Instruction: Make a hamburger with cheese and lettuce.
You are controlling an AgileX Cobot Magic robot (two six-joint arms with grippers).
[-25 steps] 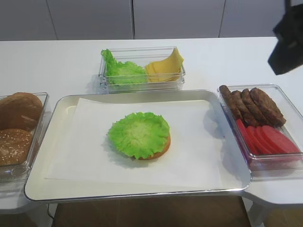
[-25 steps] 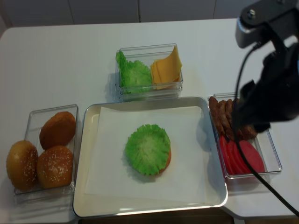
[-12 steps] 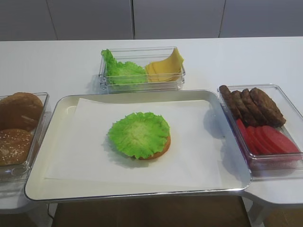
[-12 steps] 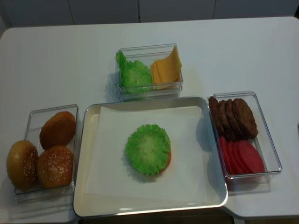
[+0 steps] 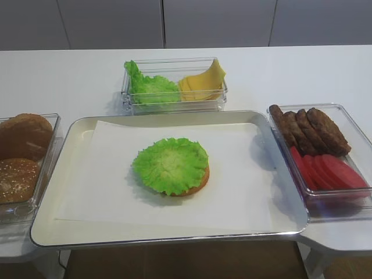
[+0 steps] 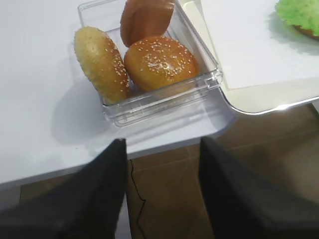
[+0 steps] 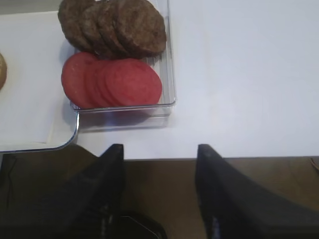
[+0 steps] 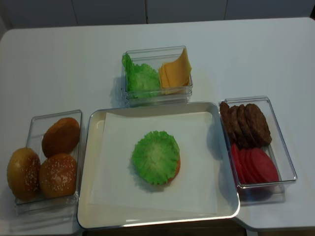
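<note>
The hamburger (image 8: 173, 169) — a round golden-rimmed bun half on the paper-lined white tray (image 8: 93, 147) — already wears its ruffled green lettuce (image 8: 155, 156), the pale yellow cheese slices (image 8: 176, 73) remain in their clear box, and both pincers — right (image 7: 159, 152), left (image 6: 162, 144) — hang half open, empty, off the table.

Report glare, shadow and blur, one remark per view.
Exterior high: soft shadow left of the lettuce. Realsense high: sharp, evenly lit. Right wrist: dark, blurred fingers in the foreground, tomato slices sharp. Left wrist: bright glare on the tray rim.

White table (image 5: 302, 70); grey cabinet doors (image 5: 215, 23) behind; brown floor (image 6: 169, 199).
</note>
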